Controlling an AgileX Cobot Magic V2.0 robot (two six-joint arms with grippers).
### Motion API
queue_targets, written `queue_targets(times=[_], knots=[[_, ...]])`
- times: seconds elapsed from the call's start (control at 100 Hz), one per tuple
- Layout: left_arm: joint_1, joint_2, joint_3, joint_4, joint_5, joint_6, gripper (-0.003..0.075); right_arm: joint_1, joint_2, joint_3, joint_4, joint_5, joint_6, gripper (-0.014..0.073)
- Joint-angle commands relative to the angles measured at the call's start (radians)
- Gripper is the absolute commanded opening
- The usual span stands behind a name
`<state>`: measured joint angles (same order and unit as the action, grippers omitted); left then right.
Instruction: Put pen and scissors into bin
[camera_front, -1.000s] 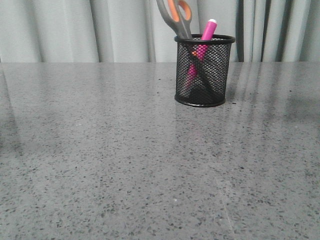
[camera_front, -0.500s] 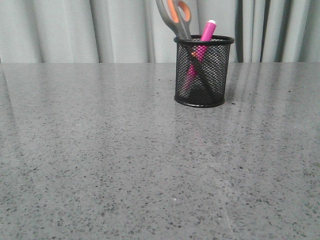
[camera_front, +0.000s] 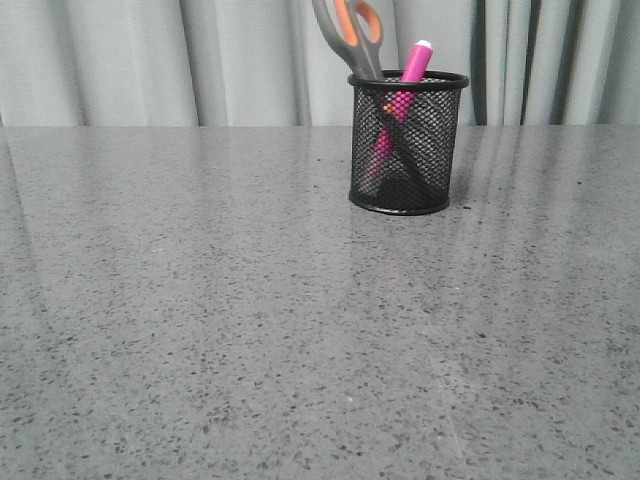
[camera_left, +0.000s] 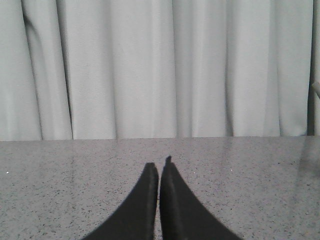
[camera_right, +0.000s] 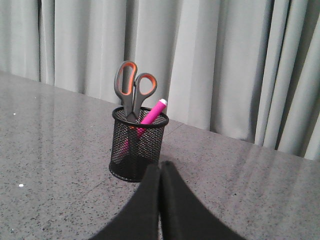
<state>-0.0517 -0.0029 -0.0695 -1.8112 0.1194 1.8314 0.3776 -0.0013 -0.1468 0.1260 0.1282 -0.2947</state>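
The black mesh bin (camera_front: 405, 140) stands upright at the back of the grey table, right of centre. The scissors (camera_front: 352, 32) stand in it, blades down, grey and orange handles sticking out at its left side. The pink pen (camera_front: 412, 63) leans in it with its white end up at the right. The right wrist view shows the bin (camera_right: 138, 145), scissors (camera_right: 133, 87) and pen (camera_right: 154, 112) just beyond my right gripper (camera_right: 160, 165), which is shut and empty. My left gripper (camera_left: 159, 167) is shut and empty over bare table. Neither gripper shows in the front view.
A grey speckled table (camera_front: 250, 320) spreads to the front edge of the view. Pale grey curtains (camera_front: 150, 60) hang along its far side.
The bin with its contents sits in the same place in the front view as a second ago; a faint shadow at the far left has faded. Nothing else differs.
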Motion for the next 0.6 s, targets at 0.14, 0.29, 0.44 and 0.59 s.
queue_targets(times=[0.14,0.29,0.44,0.59], knots=[[-0.007,-0.016,-0.026,-0.038,0.029,-0.010,-0.0019,-0.006,0.007,-0.024,-0.008,-0.112,-0.010,-0.0064],[-0.007,-0.016,-0.026,-0.038,0.029,-0.010,-0.0019,-0.006,0.007,-0.024,-0.008,-0.108,-0.010,-0.0069],[-0.007,-0.016,-0.026,-0.038,0.029,-0.010,-0.0019,-0.006,0.007,-0.024,-0.008,-0.108,-0.010,-0.0069],[-0.007,-0.016,-0.026,-0.038,0.029,-0.010,-0.0019,-0.006,0.007,-0.024,-0.008,-0.108,-0.010,-0.0069]])
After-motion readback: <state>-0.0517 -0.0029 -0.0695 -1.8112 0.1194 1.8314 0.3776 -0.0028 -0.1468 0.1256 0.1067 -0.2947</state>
